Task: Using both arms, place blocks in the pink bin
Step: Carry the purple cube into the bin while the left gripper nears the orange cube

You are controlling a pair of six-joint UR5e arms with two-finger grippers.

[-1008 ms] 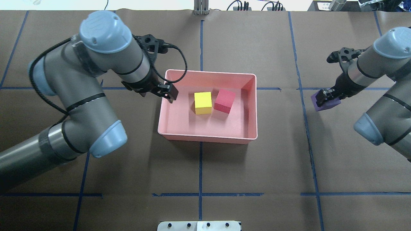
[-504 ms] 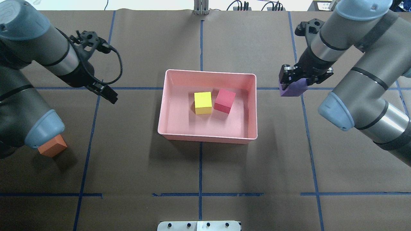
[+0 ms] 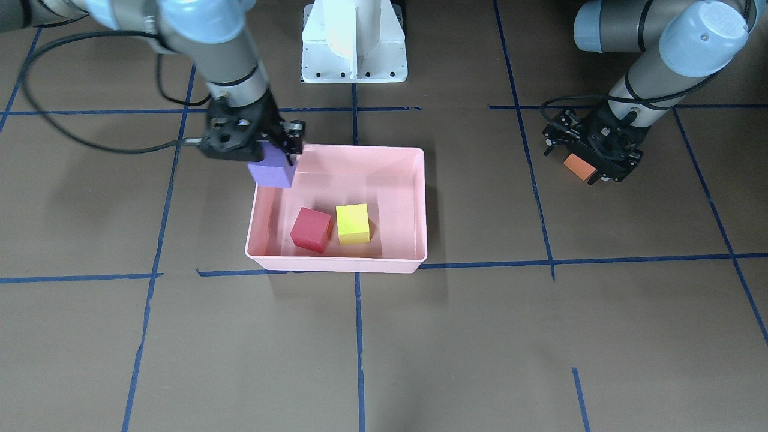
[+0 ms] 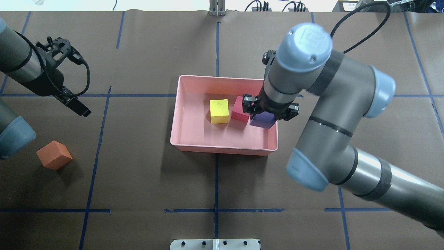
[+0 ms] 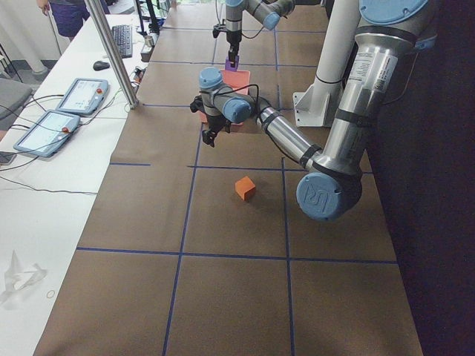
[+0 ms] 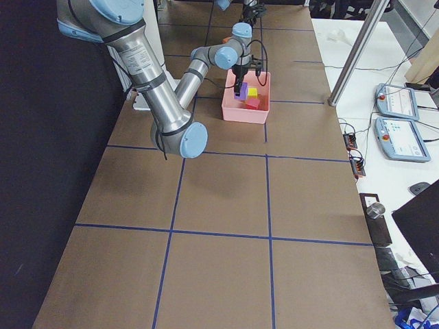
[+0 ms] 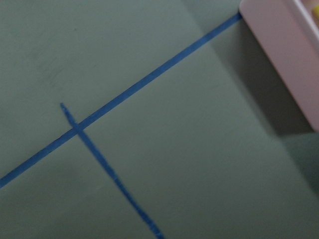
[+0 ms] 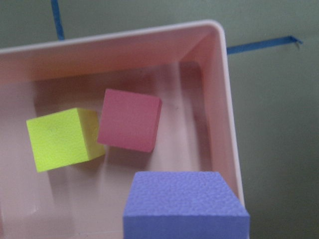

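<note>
The pink bin (image 4: 225, 149) sits mid-table with the yellow-green block (image 4: 219, 111) and the red block (image 4: 239, 109) side by side inside it. My right gripper (image 4: 270, 111) is shut on the purple block (image 4: 262, 120) and holds it above the bin's right end, beside the red block; the right wrist view shows the purple block (image 8: 184, 204) over the bin's rim (image 8: 227, 99). My left gripper (image 4: 79, 107) is open and empty, raised at the far left. The orange block (image 4: 54, 155) lies on the table, nearer the robot than that gripper.
Brown paper with blue tape lines (image 4: 216, 210) covers the table. The white pedestal base (image 3: 354, 42) stands on the robot's side of the bin. A metal post (image 4: 216, 8) and cable plugs sit at the far edge. The left wrist view shows only paper, tape and the bin's corner (image 7: 284, 55).
My right arm has carried the purple block from right of the bin to above its right end. My left gripper has moved further left. The orange block has not moved.
</note>
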